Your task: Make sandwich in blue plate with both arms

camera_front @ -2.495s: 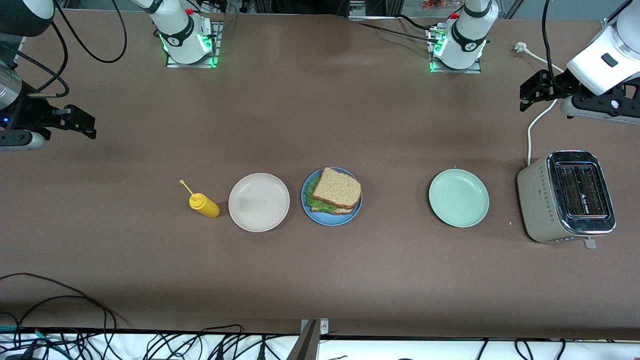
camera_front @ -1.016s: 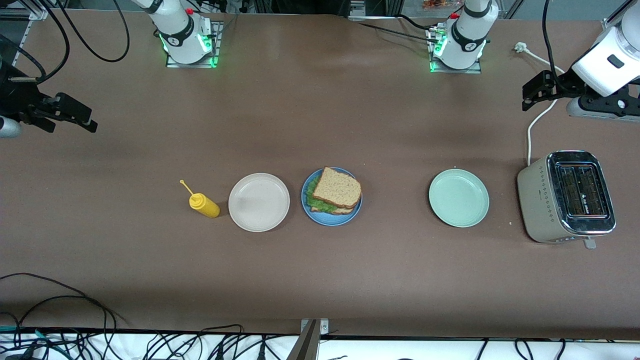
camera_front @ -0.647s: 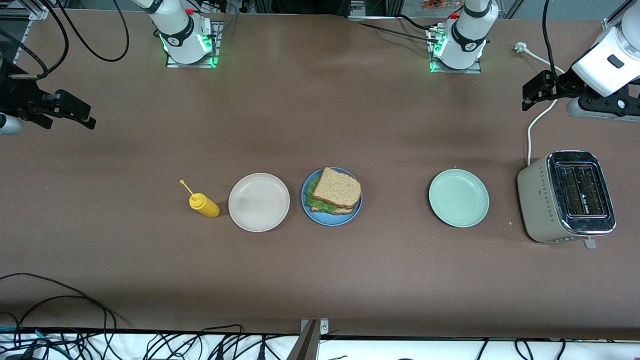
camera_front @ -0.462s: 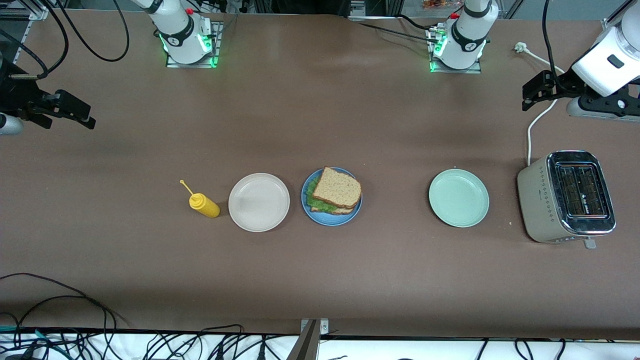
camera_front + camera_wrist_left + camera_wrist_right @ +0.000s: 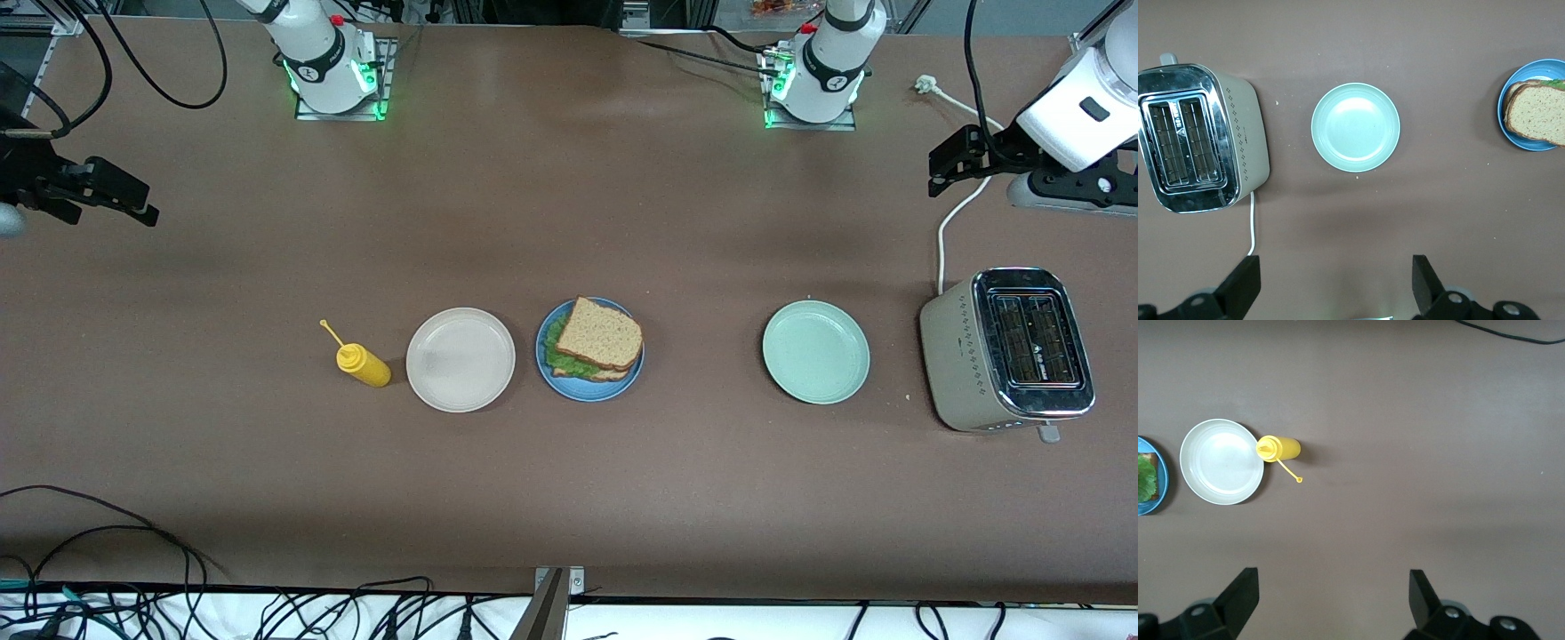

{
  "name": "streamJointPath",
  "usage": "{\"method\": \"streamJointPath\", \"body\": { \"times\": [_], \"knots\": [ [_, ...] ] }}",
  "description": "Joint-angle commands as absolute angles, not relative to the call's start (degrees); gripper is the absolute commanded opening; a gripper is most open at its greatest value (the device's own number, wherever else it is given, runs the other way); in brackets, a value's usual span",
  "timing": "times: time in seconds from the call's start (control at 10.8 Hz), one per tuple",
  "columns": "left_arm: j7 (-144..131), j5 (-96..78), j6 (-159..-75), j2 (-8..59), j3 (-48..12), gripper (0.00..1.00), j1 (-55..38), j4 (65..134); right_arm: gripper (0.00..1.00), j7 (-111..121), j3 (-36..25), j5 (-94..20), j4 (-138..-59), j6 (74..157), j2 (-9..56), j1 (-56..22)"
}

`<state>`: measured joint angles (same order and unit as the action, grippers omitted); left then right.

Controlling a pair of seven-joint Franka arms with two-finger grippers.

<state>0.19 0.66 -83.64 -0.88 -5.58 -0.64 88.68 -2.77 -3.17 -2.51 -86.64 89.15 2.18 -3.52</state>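
Observation:
The sandwich (image 5: 600, 336) lies stacked on the blue plate (image 5: 587, 394) at mid-table: a speckled bread slice on top, green lettuce (image 5: 560, 358) showing under it, a second slice beneath. My left gripper (image 5: 935, 176) hangs open and empty over the table's left-arm end, above the white cord. In the left wrist view the left gripper (image 5: 1335, 283) holds nothing, and the plate (image 5: 1528, 143) with bread (image 5: 1538, 113) sits at the frame's edge. My right gripper (image 5: 142, 206) hangs open and empty over the right-arm end; the right wrist view shows the right gripper (image 5: 1331, 597) over bare table.
A beige plate (image 5: 460, 359) and a yellow squeeze bottle (image 5: 364, 365) lie beside the blue plate toward the right arm's end. A pale green plate (image 5: 816, 351) and a toaster (image 5: 1009, 348) stand toward the left arm's end. Cables (image 5: 107, 533) trail along the near table edge.
My right gripper has drawn back a little toward its end of the table. The left arm, the sandwich and the plates have not moved.

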Motion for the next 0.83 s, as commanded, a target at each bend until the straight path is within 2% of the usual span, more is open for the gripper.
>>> {"method": "streamJointPath", "body": {
  "times": [0.0, 0.74],
  "knots": [
    [-0.4, -0.6, -82.8, -1.5, -5.4, 1.0, -0.6, 88.5, 1.0, -3.3, -0.3, -1.5, -87.3, 88.0, 1.0, -0.9],
    [-0.4, -0.4, -82.9, -1.4, -5.4, 1.0, -0.6, 88.5, 1.0, -3.3, -0.4, 0.8, -87.1, 87.8, 1.5, -1.9]
  ]
}}
